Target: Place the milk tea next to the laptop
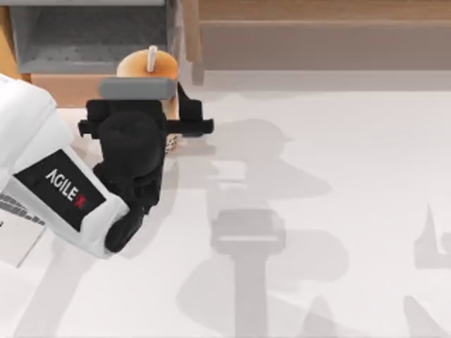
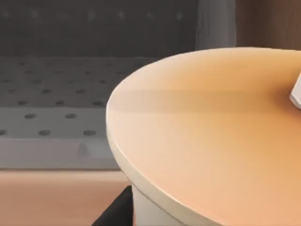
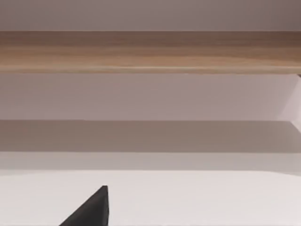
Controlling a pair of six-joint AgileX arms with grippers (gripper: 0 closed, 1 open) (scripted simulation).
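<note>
The milk tea (image 1: 146,67) stands at the table's far left, its orange lid and white straw seen from above and dark pearls showing low on the cup. Its lid (image 2: 207,132) looms close in the left wrist view. My left gripper (image 1: 144,116) reaches over it from the near side and is shut on the cup below the lid; one dark fingertip (image 2: 117,212) lies against the cup wall. Just behind the cup is a grey tray with round holes. A dark part of my right gripper (image 3: 94,209) hangs over bare white table.
A wooden ledge (image 1: 317,21) runs along the table's back edge, also seen as a wooden band (image 3: 150,52) ahead of the right arm. The white table (image 1: 317,211) spreads open to the right and front, crossed by arm shadows.
</note>
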